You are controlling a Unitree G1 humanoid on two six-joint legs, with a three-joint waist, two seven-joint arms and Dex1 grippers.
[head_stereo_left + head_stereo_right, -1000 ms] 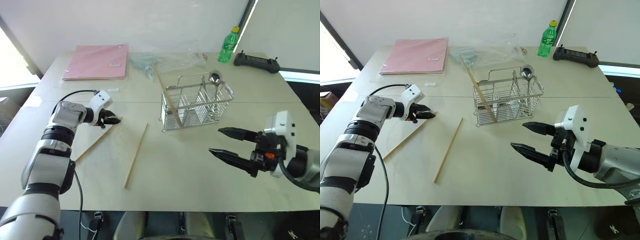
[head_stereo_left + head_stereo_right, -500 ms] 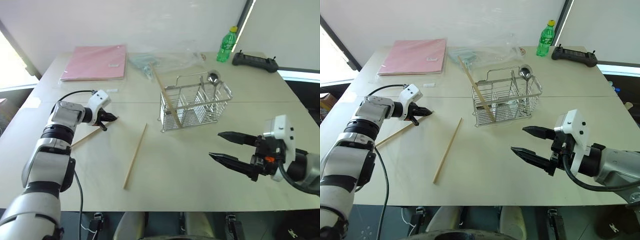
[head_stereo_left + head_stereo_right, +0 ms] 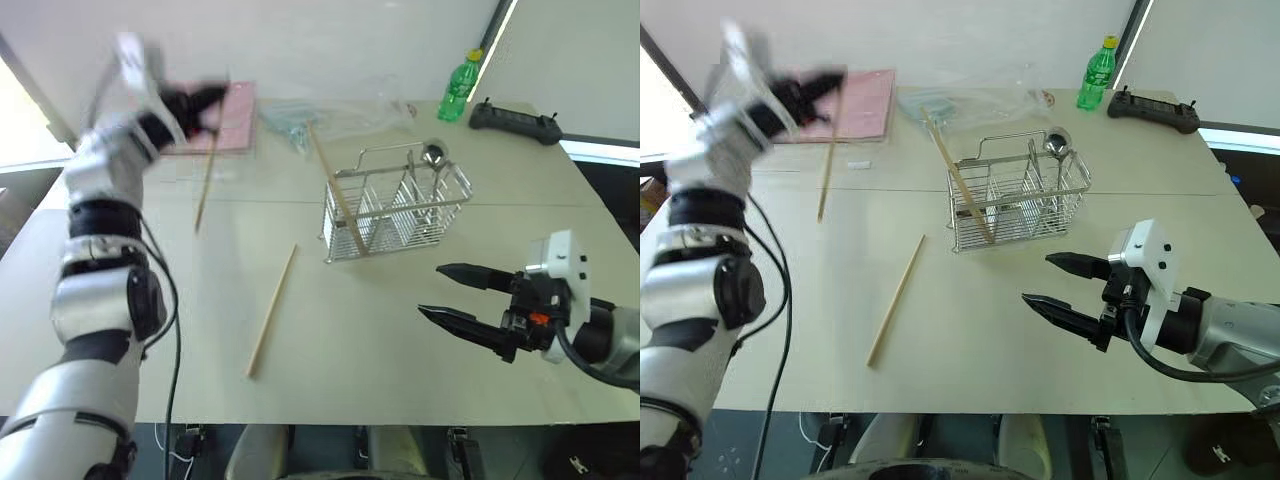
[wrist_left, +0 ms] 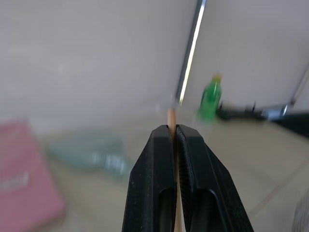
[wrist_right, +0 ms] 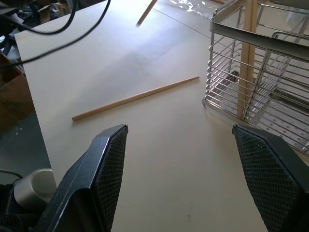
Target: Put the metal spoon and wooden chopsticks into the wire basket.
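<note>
My left gripper (image 3: 205, 100) is raised high over the table's far left, shut on one wooden chopstick (image 3: 205, 180) that hangs down from it clear of the table. In the left wrist view the fingers (image 4: 154, 183) pinch that stick (image 4: 170, 116). The wire basket (image 3: 395, 205) stands mid-table with another chopstick (image 3: 335, 195) leaning in its left end and the metal spoon (image 3: 432, 155) upright in its right end. A third chopstick (image 3: 272, 310) lies flat on the table in front of the basket. My right gripper (image 3: 450, 292) hovers open at the near right, holding nothing.
A pink folder (image 3: 865, 105) and a clear plastic bag (image 3: 330, 118) lie at the back of the table. A green bottle (image 3: 459, 88) and a black controller (image 3: 513, 122) sit at the back right. The table's near edge runs just below my right gripper.
My left gripper shut on the chopstick lying at the table's left and swung it high up off the surface. The right gripper stayed where it was, open.
</note>
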